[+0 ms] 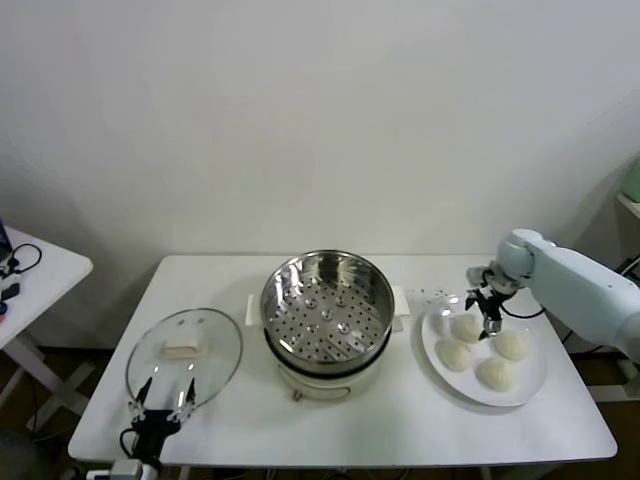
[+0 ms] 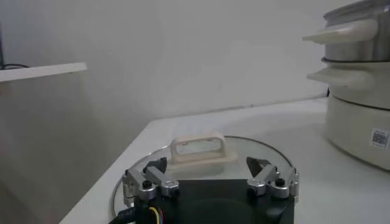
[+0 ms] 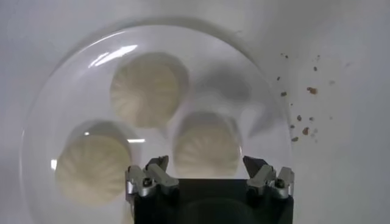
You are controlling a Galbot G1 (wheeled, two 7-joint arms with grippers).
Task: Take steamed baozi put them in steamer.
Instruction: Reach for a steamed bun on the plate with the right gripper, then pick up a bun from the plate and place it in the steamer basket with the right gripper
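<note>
On the far left of the white surface (image 1: 400, 430), the left gripper (image 1: 160, 398) sits low at the near edge with its fingers spread apart, holding nothing. Just beyond it lies a round glass lid (image 1: 186, 357), flat on the surface, with a cream loop handle (image 2: 198, 149) of smooth plastic at its centre.

Next comes the steamer (image 1: 327, 302): a round, shiny stainless-steel basket whose bottom is pierced with rows of holes, seated on a cream-white cooker base with flat side handles. It holds no buns. A small white label (image 2: 379, 137) with a printed square code is stuck low on the base; its print is too small to read.

To the right, a flat, glossy white plate (image 1: 530, 385) carries all four steamed baozi (image 1: 466, 327) (image 1: 456, 354) (image 1: 511, 345) (image 1: 496, 373), clustered close together. They are off-white, rounded and matte, and the right wrist view shows fine radial pleats on their tops.

The right gripper (image 1: 489, 318) hangs directly over the plate's far-left side, above the bun nearest the steamer, with its fingers spread wide on either side and apparently not touching the dough, though the gap is hard to judge. A scatter of tiny brown crumbs (image 3: 304, 115) lies on the surface beside the plate.
</note>
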